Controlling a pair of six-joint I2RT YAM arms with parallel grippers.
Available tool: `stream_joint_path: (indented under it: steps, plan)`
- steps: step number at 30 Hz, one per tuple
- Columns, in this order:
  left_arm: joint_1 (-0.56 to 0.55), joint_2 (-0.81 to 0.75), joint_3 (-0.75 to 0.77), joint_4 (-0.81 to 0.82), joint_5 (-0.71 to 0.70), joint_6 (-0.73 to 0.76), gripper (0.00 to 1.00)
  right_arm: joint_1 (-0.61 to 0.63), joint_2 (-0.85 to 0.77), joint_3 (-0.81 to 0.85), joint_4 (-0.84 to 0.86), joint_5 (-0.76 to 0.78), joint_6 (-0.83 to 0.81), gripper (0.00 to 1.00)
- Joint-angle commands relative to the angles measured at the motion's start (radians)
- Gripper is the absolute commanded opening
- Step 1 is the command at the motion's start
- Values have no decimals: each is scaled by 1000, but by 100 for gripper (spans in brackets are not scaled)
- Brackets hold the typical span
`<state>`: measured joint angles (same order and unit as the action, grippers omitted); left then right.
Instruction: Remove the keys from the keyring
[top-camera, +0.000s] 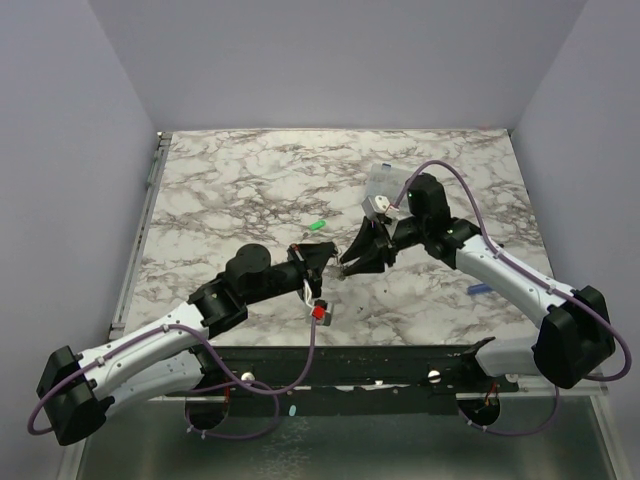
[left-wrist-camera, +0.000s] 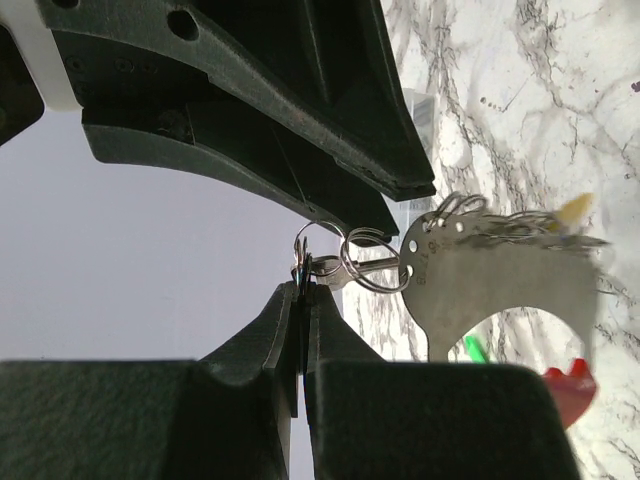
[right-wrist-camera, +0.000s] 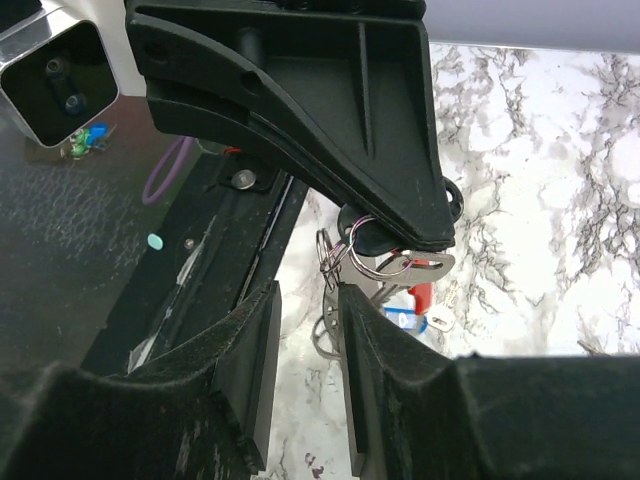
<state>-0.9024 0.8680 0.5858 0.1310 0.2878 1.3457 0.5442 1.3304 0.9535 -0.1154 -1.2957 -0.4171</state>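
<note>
The keyring (left-wrist-camera: 345, 262) is a cluster of linked wire rings held above the marble table between the two arms. My left gripper (left-wrist-camera: 303, 285) is shut on one small ring of it. A flat metal plate (left-wrist-camera: 500, 280) and keys with red (left-wrist-camera: 570, 385) and yellow (left-wrist-camera: 575, 207) tags hang from the rings. In the right wrist view the rings (right-wrist-camera: 366, 273), a red tag (right-wrist-camera: 423, 297), a blue tag (right-wrist-camera: 405, 318) and a silver key (right-wrist-camera: 441, 318) show past my right gripper (right-wrist-camera: 307, 295). It is open, its inner finger beside the rings. A green-tagged key (top-camera: 319, 225) lies loose on the table.
A clear plastic box (top-camera: 385, 185) stands behind the right gripper (top-camera: 347, 266). A small blue stick (top-camera: 476, 290) lies on the table to the right. The black mounting rail (top-camera: 350, 365) runs along the near table edge, below the left gripper (top-camera: 322, 262).
</note>
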Motion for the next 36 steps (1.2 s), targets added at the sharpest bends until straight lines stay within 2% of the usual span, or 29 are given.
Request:
stream_joint_path:
  steps: [1, 10, 17, 21, 29, 36]
  plan:
    - [2, 3, 22, 25, 36, -10, 0, 11, -5, 24, -60, -23, -58, 35]
    - [1, -2, 25, 16, 52, -15, 0, 11, -3, 3, 54, 15, 50, 36]
    - [1, -6, 39, 8, 25, -60, 0, 11, -5, -10, 62, 37, 48, 12]
    - [1, -19, 41, 2, -17, -94, 0, 11, -11, -7, 30, 53, 19, 1]
    - [1, -141, -26, -95, -64, -70, 0, 5, -29, 35, -57, 130, 14, 1]
    - [1, -246, -145, -125, -23, 87, 0, -2, -17, 46, 1, 146, 104, 1]
